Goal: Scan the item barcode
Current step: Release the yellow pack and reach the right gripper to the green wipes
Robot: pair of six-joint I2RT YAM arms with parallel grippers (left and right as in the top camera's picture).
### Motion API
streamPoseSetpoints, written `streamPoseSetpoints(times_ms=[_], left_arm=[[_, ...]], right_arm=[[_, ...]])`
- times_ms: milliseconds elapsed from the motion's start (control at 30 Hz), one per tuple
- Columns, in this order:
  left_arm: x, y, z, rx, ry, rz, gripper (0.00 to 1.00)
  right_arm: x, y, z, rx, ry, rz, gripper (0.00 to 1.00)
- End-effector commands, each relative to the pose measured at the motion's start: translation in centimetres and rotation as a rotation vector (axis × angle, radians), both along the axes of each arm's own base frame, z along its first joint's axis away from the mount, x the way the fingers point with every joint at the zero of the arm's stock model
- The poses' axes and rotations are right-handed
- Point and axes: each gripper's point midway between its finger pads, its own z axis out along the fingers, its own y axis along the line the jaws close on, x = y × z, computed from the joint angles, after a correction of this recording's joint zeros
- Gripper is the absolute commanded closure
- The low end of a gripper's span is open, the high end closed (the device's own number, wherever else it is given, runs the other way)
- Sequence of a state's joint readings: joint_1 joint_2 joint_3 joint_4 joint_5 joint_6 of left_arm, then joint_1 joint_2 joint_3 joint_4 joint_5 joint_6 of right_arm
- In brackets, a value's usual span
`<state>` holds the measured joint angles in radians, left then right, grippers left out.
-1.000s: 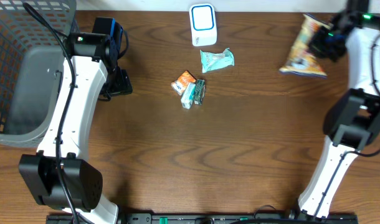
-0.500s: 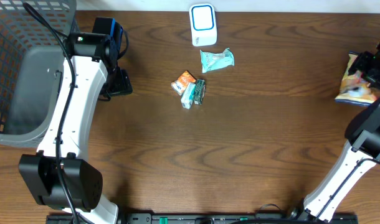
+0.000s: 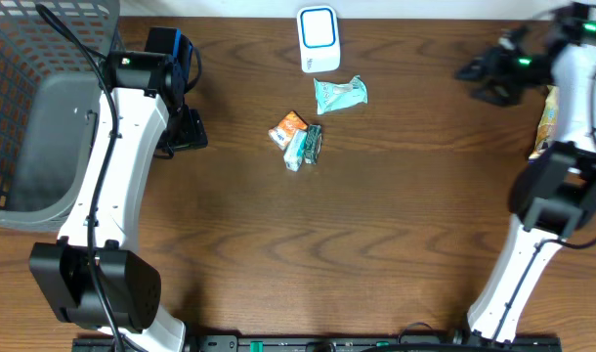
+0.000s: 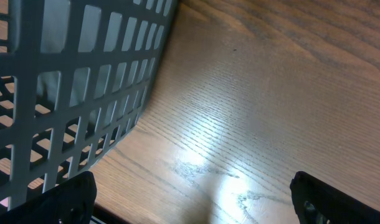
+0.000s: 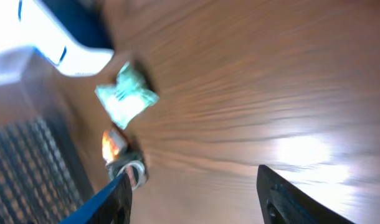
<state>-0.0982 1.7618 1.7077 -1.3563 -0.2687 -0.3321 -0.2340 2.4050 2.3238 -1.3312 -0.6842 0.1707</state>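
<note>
Right gripper [image 3: 477,80] hangs empty, jaws apart; left gripper [image 4: 196,199] is wide and empty too. Next pick, likely the packet [image 3: 339,93] at 12 o'clock: grip one edge, leaving both faces clear for the scanner [image 3: 318,39].

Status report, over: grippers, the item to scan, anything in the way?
Left gripper open, empty, beside the basket. Right gripper open, empty. Snack bag unheld at right edge, partly behind right arm. Small packets sit just below the scanner.
</note>
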Motion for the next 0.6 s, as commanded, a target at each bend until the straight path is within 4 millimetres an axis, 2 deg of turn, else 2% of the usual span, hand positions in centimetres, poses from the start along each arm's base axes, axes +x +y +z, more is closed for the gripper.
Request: streamPoseSetpoints(times_ms=[0, 67, 200, 400, 567], left_arm=[[-0.2, 0.4, 0.0, 0.022, 0.009, -0.008, 0.02], [-0.2, 0.4, 0.0, 0.022, 0.009, -0.008, 0.02], [-0.2, 0.4, 0.0, 0.022, 0.009, -0.008, 0.02], [-0.2, 0.4, 0.0, 0.022, 0.009, -0.008, 0.02], [-0.2, 0.4, 0.0, 0.022, 0.009, -0.008, 0.02]], right_arm=[[0.5, 4.6, 2.0, -0.074, -0.081, 0.108, 0.44], [0.9, 6.8, 0.8, -0.169, -0.071, 0.128, 0.51], [1.5, 10.8, -1.3, -0.282, -0.023, 0.047, 0.51], [2.6, 16.6, -3.9, -0.329, -0.046, -0.066, 0.51], [3.3, 18.7, -5.4, -0.367, -0.069, -0.198, 0.51]])
